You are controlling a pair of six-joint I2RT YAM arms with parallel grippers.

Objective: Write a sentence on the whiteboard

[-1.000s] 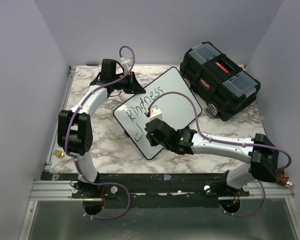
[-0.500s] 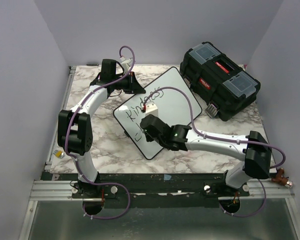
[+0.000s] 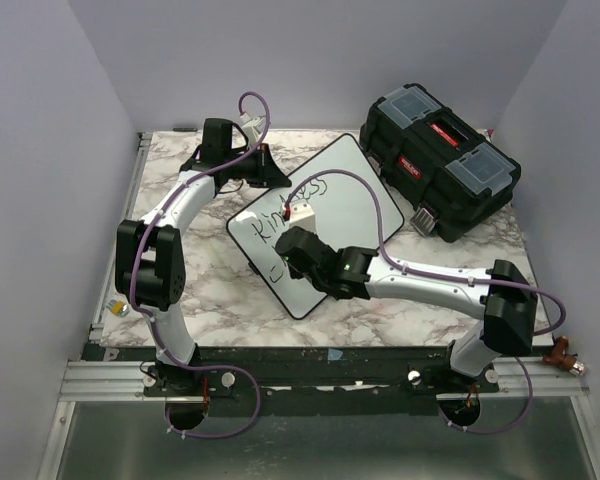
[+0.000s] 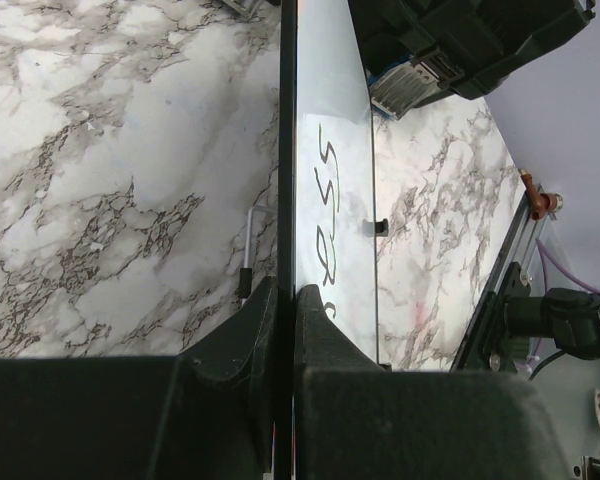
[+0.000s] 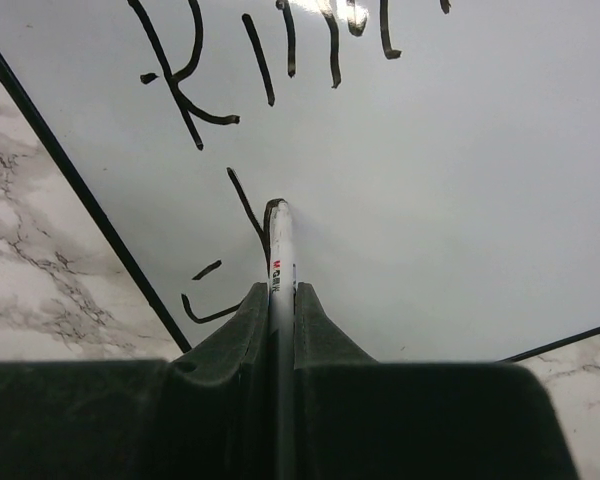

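The whiteboard (image 3: 352,192) lies slanted mid-table, a glossy white board in a thin black frame. My left gripper (image 3: 267,181) is shut on its far left edge; the left wrist view has the frame (image 4: 287,150) pinched between the jaws (image 4: 285,292). My right gripper (image 3: 292,250) hovers over the board's near half, shut on a white marker (image 5: 281,250) whose tip touches the board. The sentence (image 5: 195,75) starts with "Kin" in black, and the right arm hides part of that word from above. Below it sit a "c" (image 5: 205,308) and a fresh upright stroke.
A black toolbox (image 3: 442,160) with clear lid compartments stands at the back right, close to the board's far corner. A small yellowish item (image 3: 114,310) lies at the table's left edge. Lavender walls close in three sides, and a metal rail (image 3: 310,375) runs along the near edge.
My right gripper has slid left and a little farther away over the board with the marker, now covering more of the first word. The left arm and the board have stayed put.
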